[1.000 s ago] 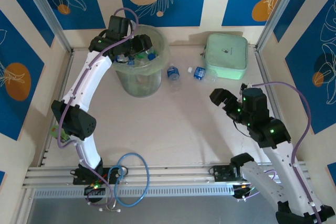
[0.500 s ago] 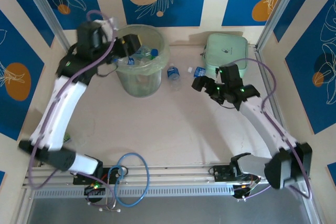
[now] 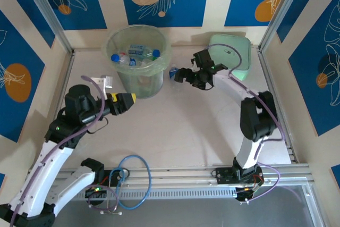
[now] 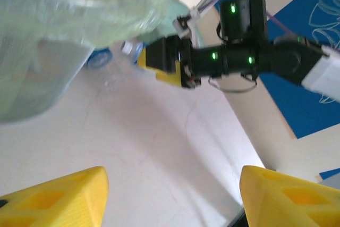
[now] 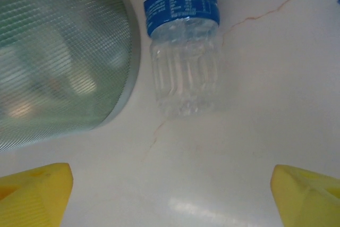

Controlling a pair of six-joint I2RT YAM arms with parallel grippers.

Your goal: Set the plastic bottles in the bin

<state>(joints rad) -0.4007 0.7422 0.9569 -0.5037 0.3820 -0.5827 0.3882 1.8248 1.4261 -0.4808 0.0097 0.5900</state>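
left fingers: 2 yellow tips, spread wide, nothing btwn them, just bare table beneath. in the top view they hung high off the near-left side of the bin, just beside its wall. touching or not, can't tell.

right fingers: 2 yellow tips, also wide apart & empty. ahead of them, not btwn them, lay 1 bottle on its side on the table. it was clear, w/ the ribbed body toward the fingers and the blue label at the far end. it sat right beside the bin's rounded wall; gap or contact, can't tell. from above, the right fingers were just right of the bin, over that bottle, w/ a bit of its blue showing at their left.

bin: 1, round, pale green, see-through, w/ a thin liner, at the back of the table, left of centre. inside was a heap of bottles, approx 5 by caps & labels, 2 blue caps plain to see. exact no. can't tell.

1 mint green case was at back right, partly covered by the right arm.
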